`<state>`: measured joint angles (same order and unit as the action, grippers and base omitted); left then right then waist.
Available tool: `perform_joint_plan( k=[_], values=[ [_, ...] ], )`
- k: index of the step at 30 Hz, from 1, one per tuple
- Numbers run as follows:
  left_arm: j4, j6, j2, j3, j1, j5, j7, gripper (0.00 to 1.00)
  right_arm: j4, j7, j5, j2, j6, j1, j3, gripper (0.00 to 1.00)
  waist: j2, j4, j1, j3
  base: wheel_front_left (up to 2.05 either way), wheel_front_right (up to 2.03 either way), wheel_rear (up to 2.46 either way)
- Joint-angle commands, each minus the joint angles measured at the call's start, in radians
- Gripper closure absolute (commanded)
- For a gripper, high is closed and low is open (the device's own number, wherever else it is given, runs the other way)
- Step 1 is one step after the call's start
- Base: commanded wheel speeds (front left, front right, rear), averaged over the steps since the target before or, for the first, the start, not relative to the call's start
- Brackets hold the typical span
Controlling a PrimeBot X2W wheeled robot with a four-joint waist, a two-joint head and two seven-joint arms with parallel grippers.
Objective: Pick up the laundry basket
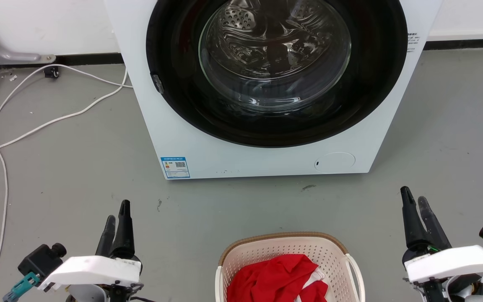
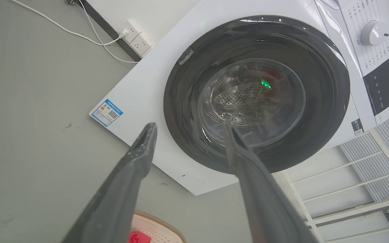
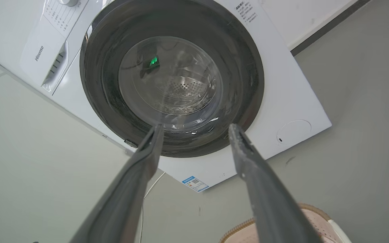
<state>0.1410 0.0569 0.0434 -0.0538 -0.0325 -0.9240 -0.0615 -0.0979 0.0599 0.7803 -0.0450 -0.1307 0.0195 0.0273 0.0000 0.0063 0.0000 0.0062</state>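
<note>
The laundry basket (image 1: 333,264) sits on the grey floor at the bottom centre of the head view: cream perforated walls, brown woven-look rim, a white handle on its right side, red cloth (image 1: 275,279) inside. Its rim also peeks in at the bottom of the left wrist view as the basket (image 2: 157,226) and in the right wrist view as the basket (image 3: 312,219). My left gripper (image 1: 118,212) hangs open to the basket's left, well apart from it. My right gripper (image 1: 414,199) is open to the basket's right, holding nothing. In the wrist views the left gripper (image 2: 189,130) and right gripper (image 3: 196,130) show spread fingers.
A white front-loading washer (image 1: 208,142) with a closed dark glass door (image 1: 275,67) stands just beyond the basket. White cables (image 1: 57,119) trail over the floor at the left. A white slatted rack (image 2: 360,189) stands beside the washer.
</note>
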Motion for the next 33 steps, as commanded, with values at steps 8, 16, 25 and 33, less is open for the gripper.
perform_joint_plan(
  k=[8, 16, 25, 33],
  values=[
    [-0.033, -0.015, 0.005, 0.009, 0.011, 0.137, -0.033, 0.0, 0.032, 0.033, -0.147, -0.005, 0.0, -0.006, -0.008, 0.0, 0.0, 0.001, 0.0, -0.002, 0.0, 0.0, 0.0],
    [-0.046, -0.02, 0.006, 0.019, 0.022, 0.244, -0.056, 0.0, 0.054, 0.058, -0.266, -0.005, 0.0, -0.017, -0.011, 0.0, 0.0, 0.002, 0.0, -0.005, 0.0, 0.0, 0.0],
    [-0.047, -0.004, 0.006, 0.025, 0.035, 0.349, -0.082, 0.0, 0.07, 0.083, -0.387, -0.006, 0.0, -0.032, -0.011, 0.0, 0.0, 0.004, 0.0, -0.007, 0.0, 0.0, 0.0],
    [-0.046, 0.003, 0.006, 0.026, 0.042, 0.437, -0.103, 0.0, 0.088, 0.104, -0.484, -0.006, 0.0, -0.043, -0.012, 0.0, 0.0, 0.003, 0.0, -0.007, 0.0, 0.0, 0.0]
  ],
)
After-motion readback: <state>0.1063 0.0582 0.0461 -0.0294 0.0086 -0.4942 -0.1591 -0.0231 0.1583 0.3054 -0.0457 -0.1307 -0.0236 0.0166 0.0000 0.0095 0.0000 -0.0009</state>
